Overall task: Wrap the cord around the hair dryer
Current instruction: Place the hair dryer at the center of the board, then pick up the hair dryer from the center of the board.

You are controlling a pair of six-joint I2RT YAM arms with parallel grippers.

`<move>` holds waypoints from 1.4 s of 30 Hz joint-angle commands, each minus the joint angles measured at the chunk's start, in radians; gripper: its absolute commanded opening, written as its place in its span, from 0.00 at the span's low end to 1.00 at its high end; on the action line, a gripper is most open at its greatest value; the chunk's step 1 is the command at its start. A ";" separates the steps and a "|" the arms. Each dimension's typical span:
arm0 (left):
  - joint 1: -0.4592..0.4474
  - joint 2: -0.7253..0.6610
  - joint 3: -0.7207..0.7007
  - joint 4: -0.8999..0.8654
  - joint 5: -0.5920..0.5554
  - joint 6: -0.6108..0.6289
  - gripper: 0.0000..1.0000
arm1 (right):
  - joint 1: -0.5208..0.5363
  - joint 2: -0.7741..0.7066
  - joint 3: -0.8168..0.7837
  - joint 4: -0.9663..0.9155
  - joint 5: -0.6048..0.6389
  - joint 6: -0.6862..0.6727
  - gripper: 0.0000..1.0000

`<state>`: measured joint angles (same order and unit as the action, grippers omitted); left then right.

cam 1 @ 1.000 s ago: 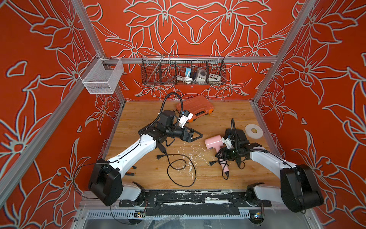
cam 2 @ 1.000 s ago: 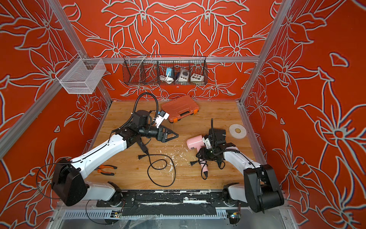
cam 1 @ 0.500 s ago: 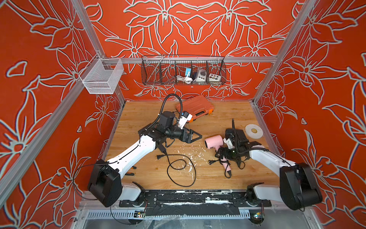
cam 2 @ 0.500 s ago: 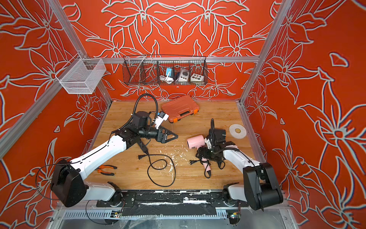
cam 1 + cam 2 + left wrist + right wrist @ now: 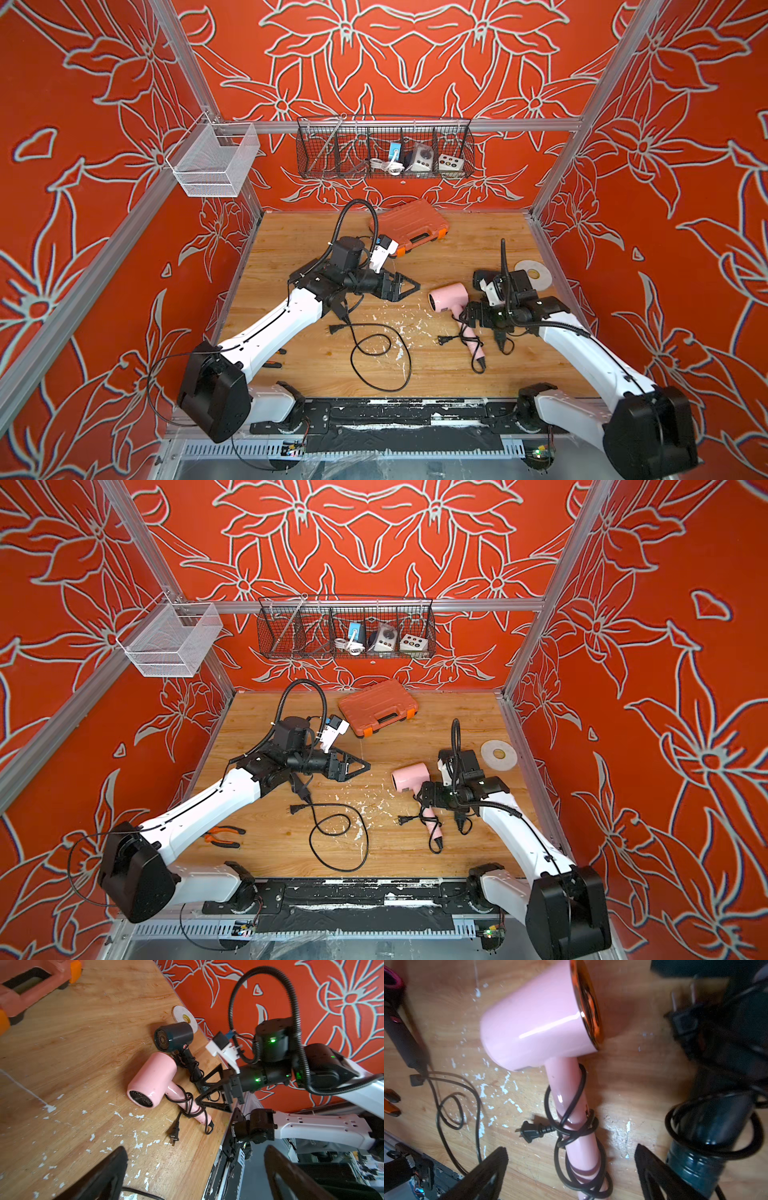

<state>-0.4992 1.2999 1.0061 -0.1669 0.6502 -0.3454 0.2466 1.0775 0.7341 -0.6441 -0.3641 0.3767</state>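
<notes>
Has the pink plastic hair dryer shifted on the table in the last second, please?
No: the pink hair dryer lies as far from the flat white disc as before.

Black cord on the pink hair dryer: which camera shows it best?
Right wrist view: the black cord loops large and clear round the pink hair dryer. Left wrist view shows it smaller; both top views, tiny.

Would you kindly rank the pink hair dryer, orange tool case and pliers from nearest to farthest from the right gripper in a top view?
1. pink hair dryer, at the right gripper.
2. orange tool case, back centre.
3. pliers, front left.
</notes>
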 commanded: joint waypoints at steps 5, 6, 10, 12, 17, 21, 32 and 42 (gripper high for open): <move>0.015 -0.090 -0.037 -0.188 -0.305 -0.066 0.99 | 0.035 -0.005 0.133 -0.093 0.035 -0.044 0.99; 0.022 -0.106 -0.044 -0.210 -0.339 -0.082 0.99 | 0.040 -0.002 0.144 -0.102 0.036 -0.046 0.99; 0.061 -0.158 -0.072 -0.278 -0.424 -0.133 0.97 | 0.069 0.001 0.181 -0.108 0.042 -0.060 0.99; 0.082 -0.165 -0.075 -0.319 -0.468 -0.157 0.96 | 0.085 0.004 0.201 -0.111 0.051 -0.066 0.99; 0.169 -0.142 -0.084 -0.387 -0.532 -0.210 0.90 | 0.113 0.024 0.248 -0.125 0.065 -0.088 0.99; 0.227 -0.052 -0.062 -0.431 -0.567 -0.234 0.83 | 0.126 0.033 0.266 -0.129 0.067 -0.099 0.99; 0.266 0.154 -0.032 -0.454 -0.656 -0.325 0.72 | 0.133 0.009 0.245 -0.141 0.070 -0.113 0.99; 0.268 0.242 -0.008 -0.458 -0.732 -0.371 0.62 | 0.134 0.019 0.234 -0.111 0.055 -0.105 0.99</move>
<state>-0.2356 1.5135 0.9821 -0.6056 -0.0296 -0.6823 0.3737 1.1004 0.9730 -0.7609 -0.3149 0.2756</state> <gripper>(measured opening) 0.620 0.987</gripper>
